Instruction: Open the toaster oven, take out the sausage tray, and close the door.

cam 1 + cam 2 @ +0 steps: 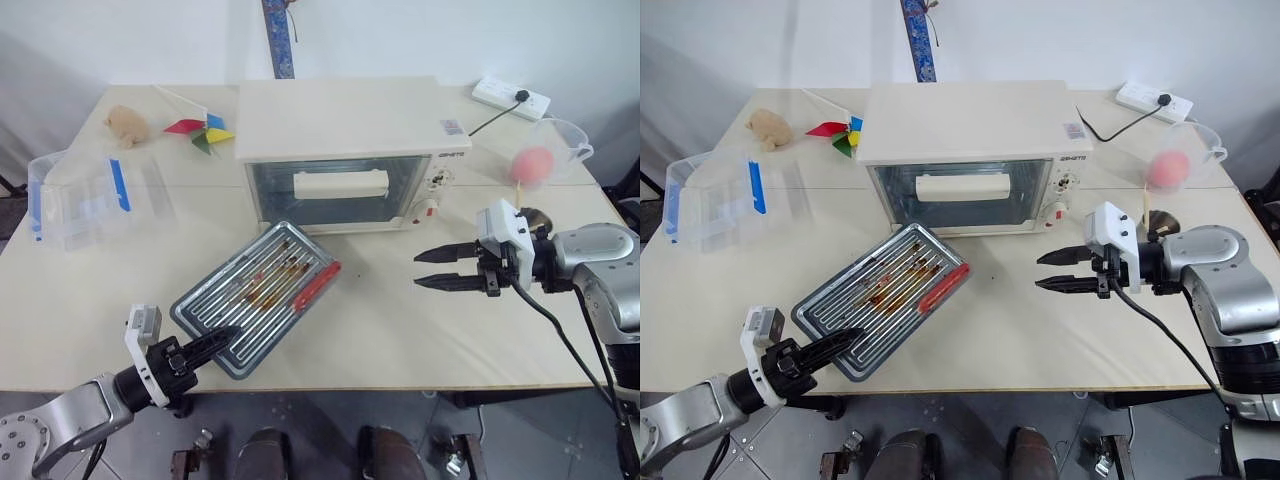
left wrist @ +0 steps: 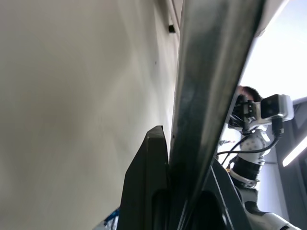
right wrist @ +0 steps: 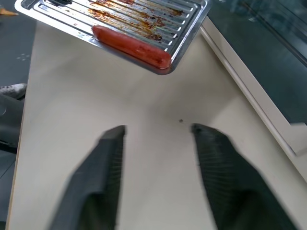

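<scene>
Now my left gripper (image 1: 225,338) pinches the near short side of the sausage tray (image 1: 255,296), which is held above the table (image 1: 400,330) before the toaster oven (image 1: 350,150). My right gripper (image 1: 432,270) hangs spread apart beside the shut door (image 1: 335,192).

Looks like a lab or test room dressed as a kitchen — not a home. Plain cream table (image 1: 420,340) against a bare white wall (image 1: 120,40), carrying a toaster oven (image 1: 345,150) among unrelated props: a pinwheel (image 1: 203,131), a plastic box (image 1: 85,198), a jug (image 1: 553,150). Power strip (image 1: 511,96) lying loose on the tabletop — cable trailing over it.
</scene>
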Controlling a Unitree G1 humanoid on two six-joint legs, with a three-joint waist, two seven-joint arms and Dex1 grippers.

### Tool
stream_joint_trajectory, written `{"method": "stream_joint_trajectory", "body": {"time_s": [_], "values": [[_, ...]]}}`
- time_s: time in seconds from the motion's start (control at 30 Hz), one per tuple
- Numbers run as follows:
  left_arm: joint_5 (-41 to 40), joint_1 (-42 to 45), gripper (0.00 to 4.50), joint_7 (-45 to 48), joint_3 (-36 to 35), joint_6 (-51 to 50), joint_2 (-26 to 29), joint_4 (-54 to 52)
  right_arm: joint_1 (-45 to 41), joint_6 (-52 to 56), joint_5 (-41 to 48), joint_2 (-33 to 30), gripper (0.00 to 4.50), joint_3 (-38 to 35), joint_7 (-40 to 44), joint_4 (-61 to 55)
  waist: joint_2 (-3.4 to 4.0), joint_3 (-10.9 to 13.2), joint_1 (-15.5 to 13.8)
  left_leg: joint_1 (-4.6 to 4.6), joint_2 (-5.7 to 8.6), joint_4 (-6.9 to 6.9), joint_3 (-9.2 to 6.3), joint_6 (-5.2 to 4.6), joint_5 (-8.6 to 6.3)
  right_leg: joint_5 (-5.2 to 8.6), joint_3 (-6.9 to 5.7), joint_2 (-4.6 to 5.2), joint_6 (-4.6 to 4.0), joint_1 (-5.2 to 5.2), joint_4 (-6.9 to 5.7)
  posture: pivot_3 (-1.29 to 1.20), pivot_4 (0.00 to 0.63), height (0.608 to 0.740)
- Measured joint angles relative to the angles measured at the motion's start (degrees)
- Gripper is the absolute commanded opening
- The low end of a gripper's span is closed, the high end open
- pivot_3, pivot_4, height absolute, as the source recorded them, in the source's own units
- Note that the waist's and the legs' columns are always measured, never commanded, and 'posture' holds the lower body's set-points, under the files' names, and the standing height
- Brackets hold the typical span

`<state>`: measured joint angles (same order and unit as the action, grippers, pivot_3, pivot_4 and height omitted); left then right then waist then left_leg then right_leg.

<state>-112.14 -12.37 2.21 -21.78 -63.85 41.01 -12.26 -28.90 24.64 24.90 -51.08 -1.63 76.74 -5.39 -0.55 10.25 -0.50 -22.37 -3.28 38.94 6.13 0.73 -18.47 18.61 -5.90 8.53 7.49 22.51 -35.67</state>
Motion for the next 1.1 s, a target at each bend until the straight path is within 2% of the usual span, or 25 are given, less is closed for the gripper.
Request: {"method": "stream_joint_trajectory", "body": {"time_s": [0.13, 0.17, 0.5, 0.7, 0.9, 1.0, 1.1], "values": [[0.00, -0.02, 0.00, 0.59, 0.01, -1.10, 0.42, 1.37, 0.81, 0.68, 0.71, -0.09, 4.38, -1.08, -0.92, -1.25, 0.00, 0.00, 0.57, 0.01, -0.01, 0.00, 0.04, 0.00, 0.00, 0.00, -0.01, -0.01, 0.01, 0.01, 0.02, 0.00, 0.150, 0.740], [0.00, -0.01, 0.00, 0.68, 0.06, -1.27, 0.65, 1.54, 0.84, 0.72, 0.87, -0.17, 4.48, -1.11, -0.97, -1.32, 0.00, 0.00, 0.61, 0.01, -0.02, 0.00, 0.04, 0.00, 0.00, 0.00, 0.00, -0.01, 0.01, 0.01, 0.03, 0.00, 0.150, 0.740], [0.00, 8.44, 0.00, 4.07, 8.35, -7.03, 5.58, 6.56, 3.96, 0.66, 2.85, -2.16, 4.48, -1.98, 0.41, -3.07, 0.00, 0.01, 0.52, 0.02, 0.01, 0.01, 0.07, 0.01, 0.00, 0.00, 0.01, 0.00, 0.01, -0.01, -0.01, 0.00, 0.150, 0.740], [1.59, 22.74, 0.00, 3.96, 17.72, -10.19, 6.32, 13.50, 5.59, 1.12, 3.53, -2.79, 4.48, -3.76, -0.33, -4.10, -0.01, 0.01, 0.21, 0.01, 0.04, 0.05, 0.28, 0.04, 0.02, -0.03, 0.00, -0.01, 0.06, -0.03, -0.13, 0.00, 0.150, 0.740], [12.19, 35.18, 0.00, 8.65, 24.40, -15.69, 3.33, 21.00, 9.04, 1.50, 4.55, -4.57, 4.48, -6.80, -0.36, -4.97, -0.02, 0.02, -0.34, 0.01, 0.05, 0.06, 0.42, 0.04, 0.02, -0.06, -0.01, -0.02, 0.12, 0.02, -0.14, 0.00, 0.150, 0.740], [21.67, 42.44, 0.00, 13.93, 27.76, -18.15, -0.04, 25.85, 11.57, 1.58, 5.01, -5.05, 4.48, -9.64, -0.74, -5.92, -0.03, 0.02, -1.07, 0.01, 0.07, 0.11, 0.43, 0.03, 0.03, -0.08, -0.01, -0.03, 0.17, -0.01, -0.12, 0.00, 0.150, 0.740], [28.63, 46.08, 0.00, 19.16, 29.10, -19.21, -1.31, 27.81, 12.90, 1.70, 5.36, -5.15, 4.48, -10.70, -1.56, -6.46, -0.02, 0.01, -1.02, 0.04, 0.09, 0.11, 0.48, 0.03, 0.03, -0.11, 0.04, -0.02, 0.21, -0.02, -0.11, 0.00, 0.150, 0.740]]}}
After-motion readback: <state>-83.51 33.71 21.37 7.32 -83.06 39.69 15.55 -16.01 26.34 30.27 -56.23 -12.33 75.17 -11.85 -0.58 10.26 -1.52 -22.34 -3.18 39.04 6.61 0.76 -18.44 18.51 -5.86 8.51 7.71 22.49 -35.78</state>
